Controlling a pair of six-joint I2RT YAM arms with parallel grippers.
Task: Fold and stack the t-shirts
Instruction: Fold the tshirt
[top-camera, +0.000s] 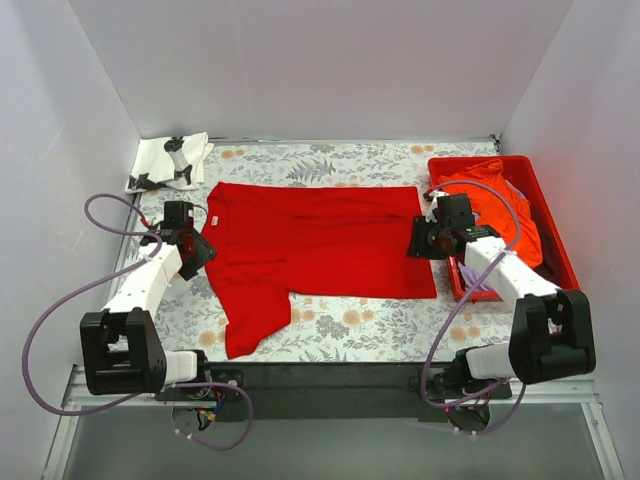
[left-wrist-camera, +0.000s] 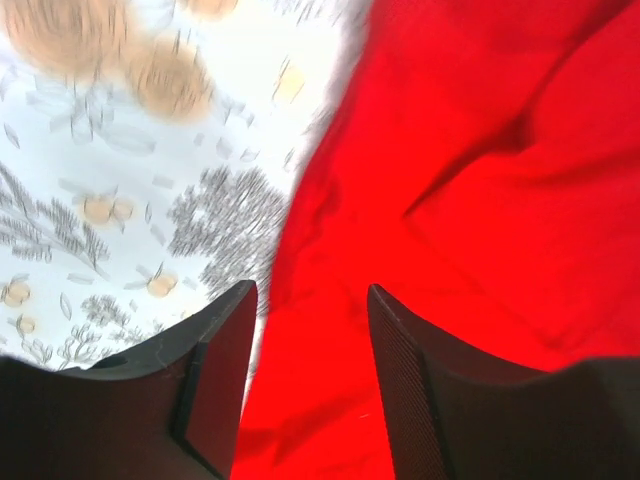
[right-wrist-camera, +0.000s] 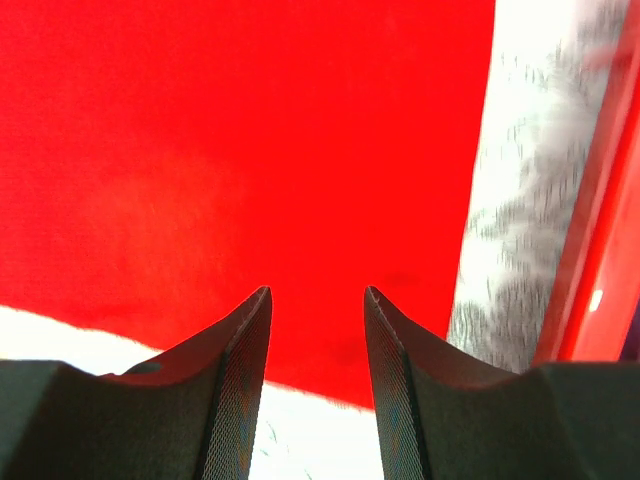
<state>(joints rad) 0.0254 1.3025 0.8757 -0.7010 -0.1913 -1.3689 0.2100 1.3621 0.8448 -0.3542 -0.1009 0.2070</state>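
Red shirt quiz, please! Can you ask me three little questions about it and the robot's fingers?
1. True or false: the red t-shirt lies spread out on the table.
2. Where is the orange t-shirt? A: in the red tray; B: on the floor; C: hanging on the wall.
3. Fill in: the left fingers and the right fingers are both ____ (open or shut).
Key: 1 true; 2 A; 3 open.
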